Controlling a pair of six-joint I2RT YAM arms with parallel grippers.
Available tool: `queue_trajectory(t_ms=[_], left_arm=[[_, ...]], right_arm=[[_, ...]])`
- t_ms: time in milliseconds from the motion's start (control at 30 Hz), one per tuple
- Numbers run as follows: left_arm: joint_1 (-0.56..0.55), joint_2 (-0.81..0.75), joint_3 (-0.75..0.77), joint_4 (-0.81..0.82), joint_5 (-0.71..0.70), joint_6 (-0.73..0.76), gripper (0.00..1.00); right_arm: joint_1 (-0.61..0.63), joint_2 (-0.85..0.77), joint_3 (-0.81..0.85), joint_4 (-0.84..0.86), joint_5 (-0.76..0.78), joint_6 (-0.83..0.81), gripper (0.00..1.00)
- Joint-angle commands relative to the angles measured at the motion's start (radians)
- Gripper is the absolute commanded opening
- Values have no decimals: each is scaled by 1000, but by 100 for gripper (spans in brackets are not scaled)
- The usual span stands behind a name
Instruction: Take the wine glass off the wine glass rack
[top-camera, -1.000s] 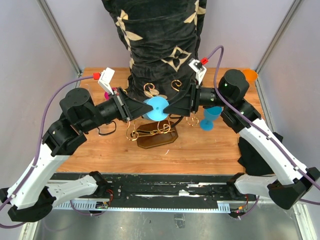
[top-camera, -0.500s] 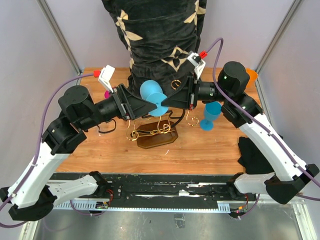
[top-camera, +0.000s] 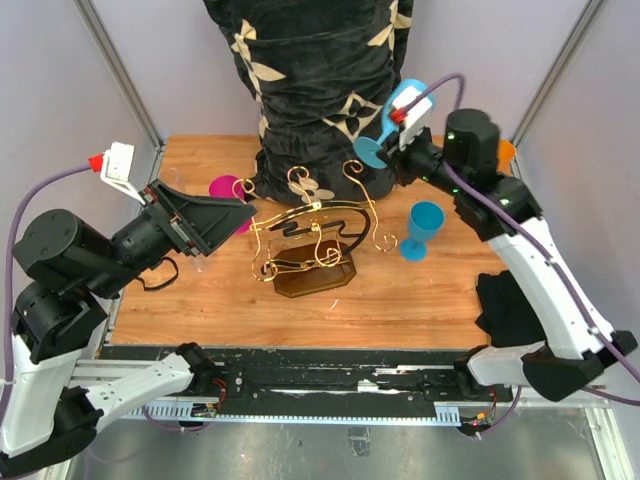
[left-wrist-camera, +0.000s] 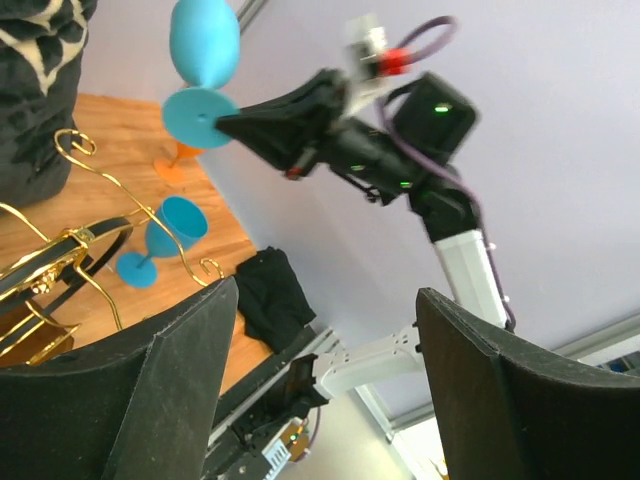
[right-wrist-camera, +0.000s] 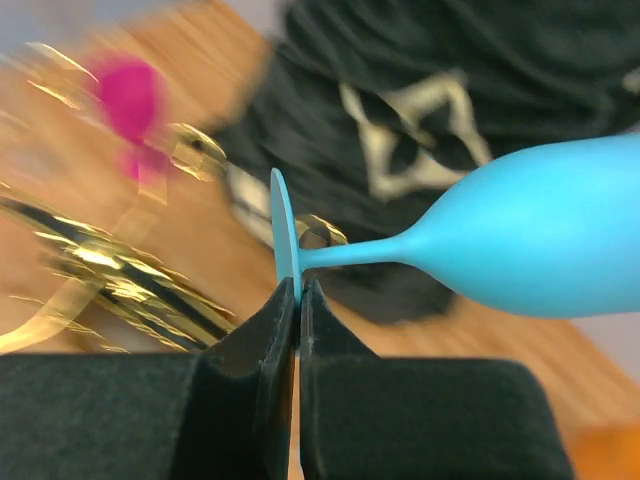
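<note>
A light blue wine glass (top-camera: 398, 108) hangs in the air at the back right, clear of the wine glass rack (top-camera: 312, 228). My right gripper (top-camera: 385, 160) is shut on the rim of its foot (right-wrist-camera: 285, 235), with the bowl (right-wrist-camera: 540, 235) pointing away. The rack is gold curly wire on a dark brown base (top-camera: 315, 276) at the table's middle. My left gripper (top-camera: 243, 215) stands open and empty left of the rack. From the left wrist the glass (left-wrist-camera: 205, 45) shows high up, held by the right gripper (left-wrist-camera: 240, 120); the left gripper (left-wrist-camera: 325, 290) holds nothing.
A second blue glass (top-camera: 422, 230) stands right of the rack. A pink glass (top-camera: 225, 187) is at its left and an orange one (top-camera: 500, 150) sits in the back right corner. A black patterned drape (top-camera: 320, 70) hangs behind. A black cloth (top-camera: 510, 300) lies at the right edge.
The left gripper opened, let go of the glass and drew back to the left. The right gripper shut on the foot and carried the glass to the back right, off the rack.
</note>
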Motion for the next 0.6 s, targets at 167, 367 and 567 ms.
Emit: queue_trajectory(t_ms=[167, 367, 567], left_arm=[[-1, -33, -50, 19, -22, 67, 76], [-1, -52, -56, 9, -35, 121, 75], [-1, -75, -94, 36, -18, 140, 75]], right_arm=[[-249, 153, -264, 293, 265, -604, 1], [-323, 292, -191, 404, 244, -699, 0], [-346, 441, -186, 465, 196, -969, 1]])
